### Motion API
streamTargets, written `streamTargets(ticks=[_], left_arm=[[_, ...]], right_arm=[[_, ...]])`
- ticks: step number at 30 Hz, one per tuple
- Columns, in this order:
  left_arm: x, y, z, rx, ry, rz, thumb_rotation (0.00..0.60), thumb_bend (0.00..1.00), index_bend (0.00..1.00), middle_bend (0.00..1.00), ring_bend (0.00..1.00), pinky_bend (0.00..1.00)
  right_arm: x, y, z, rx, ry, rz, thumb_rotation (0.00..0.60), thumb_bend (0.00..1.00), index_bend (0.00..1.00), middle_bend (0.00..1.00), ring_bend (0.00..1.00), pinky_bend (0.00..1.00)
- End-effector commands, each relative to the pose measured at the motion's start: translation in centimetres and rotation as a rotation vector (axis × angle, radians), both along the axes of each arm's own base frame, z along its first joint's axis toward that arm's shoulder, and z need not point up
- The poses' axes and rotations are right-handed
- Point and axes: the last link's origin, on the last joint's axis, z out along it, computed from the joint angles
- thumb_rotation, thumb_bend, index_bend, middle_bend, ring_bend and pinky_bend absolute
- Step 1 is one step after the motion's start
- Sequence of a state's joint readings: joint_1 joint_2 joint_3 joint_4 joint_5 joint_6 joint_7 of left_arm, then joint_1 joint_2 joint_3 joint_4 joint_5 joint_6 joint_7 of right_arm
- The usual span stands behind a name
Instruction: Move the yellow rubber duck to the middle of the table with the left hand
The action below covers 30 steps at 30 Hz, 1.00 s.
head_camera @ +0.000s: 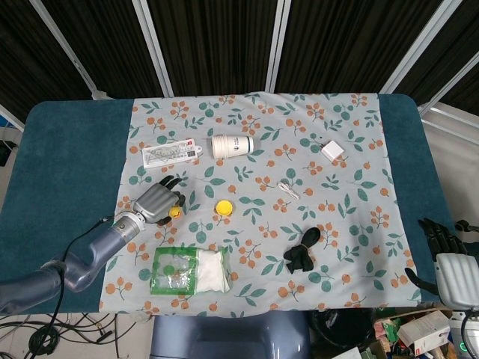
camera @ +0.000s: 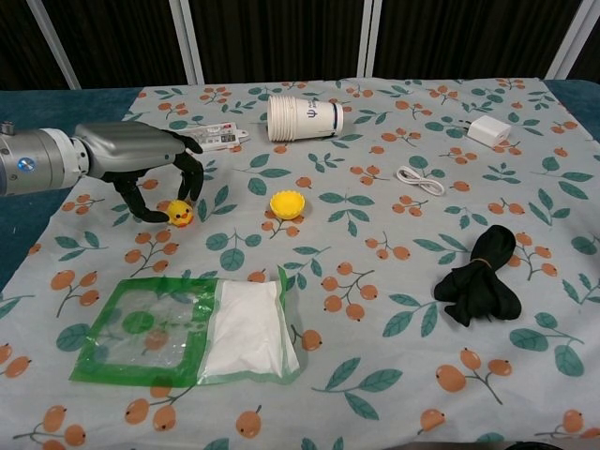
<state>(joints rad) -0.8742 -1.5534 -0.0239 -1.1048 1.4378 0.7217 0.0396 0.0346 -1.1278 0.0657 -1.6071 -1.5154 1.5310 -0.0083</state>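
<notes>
The small yellow rubber duck (camera: 180, 214) stands on the floral cloth at the table's left side, also seen from the head view as the duck (head_camera: 174, 212). My left hand (camera: 141, 161) arches over it, thumb tip against its left side and the other fingertips (camera: 193, 187) curled down on its top and right side, so it pinches the duck on the cloth. In the head view the left hand (head_camera: 159, 200) hides part of the duck. My right hand (head_camera: 449, 258) hangs off the table's right front corner, fingers apart, holding nothing.
A yellow cap (camera: 287, 202) lies right of the duck. A green-edged bag of white powder (camera: 202, 328) lies in front. A paper cup stack (camera: 305, 117) on its side and a flat packet (camera: 214, 138) are behind. White cable (camera: 420, 178), charger (camera: 487, 130) and black strap (camera: 480, 275) lie right.
</notes>
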Motion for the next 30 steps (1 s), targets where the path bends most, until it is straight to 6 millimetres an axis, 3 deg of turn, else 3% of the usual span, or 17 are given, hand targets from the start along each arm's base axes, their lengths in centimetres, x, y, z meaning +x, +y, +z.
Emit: streamTargets(ticks=[1,20,30], left_arm=[[-0.1,-0.1,-0.1,-0.003,0.003,0.003,0.600,0.30,0.42,0.42,0.05,0.08],[-0.5,-0.5,-0.8,-0.027,-0.010,0.014,0.600,0.32,0.47,0.47,0.08,0.07],[0.0,-0.3,0.5,-0.019,-0.044,0.015,0.600,0.35,0.50,0.50,0.11,0.08]], right_arm=[[0.0,0.0,0.0,0.002,0.001,0.000,0.600,0.10,0.10,0.07,0.09,0.18],[0.0,0.0,0.0,0.004,-0.006,-0.011,0.600,0.10,0.10,0.07,0.09,0.18],[0.0,0.0,0.1,0.000,-0.009,-0.012,0.600,0.10,0.10,0.07,0.09,0.18]])
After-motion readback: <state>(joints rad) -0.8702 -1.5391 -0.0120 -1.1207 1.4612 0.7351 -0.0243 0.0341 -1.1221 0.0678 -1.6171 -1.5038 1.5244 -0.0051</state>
